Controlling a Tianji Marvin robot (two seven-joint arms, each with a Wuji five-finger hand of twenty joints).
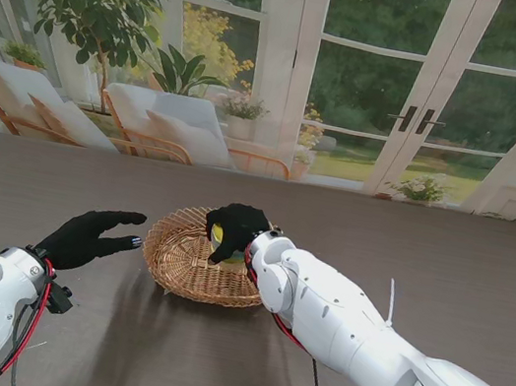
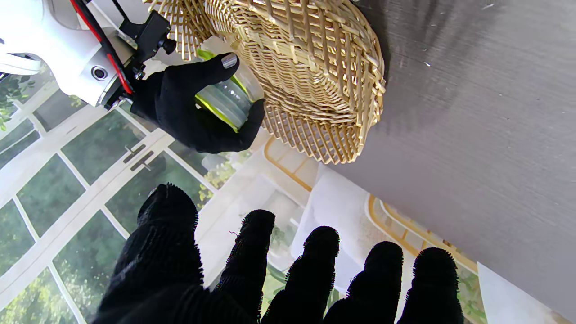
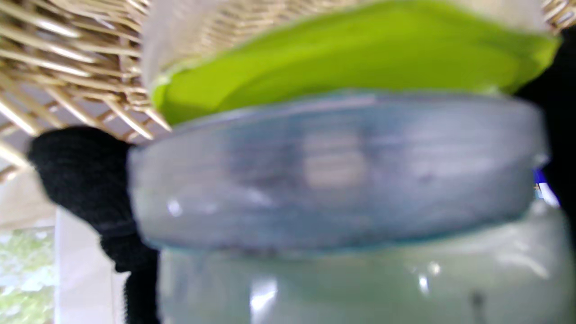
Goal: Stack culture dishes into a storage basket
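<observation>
My right hand (image 1: 234,229) holds a little stack of clear and green culture dishes (image 2: 223,100) just over the middle of the basket (image 1: 188,263). My left hand (image 1: 88,237) holds nothing, fingers spread, above the dark surface (image 1: 444,271) near the basket's left side.

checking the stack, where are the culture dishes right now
In the stand's view the culture dishes sit at mid-table, gripped in the right hand over the wicker basket, with the open left hand to their left.

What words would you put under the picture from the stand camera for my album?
Right hand lowers clear round culture dishes with green layers into the woven wicker basket; open left hand waits beside.
</observation>
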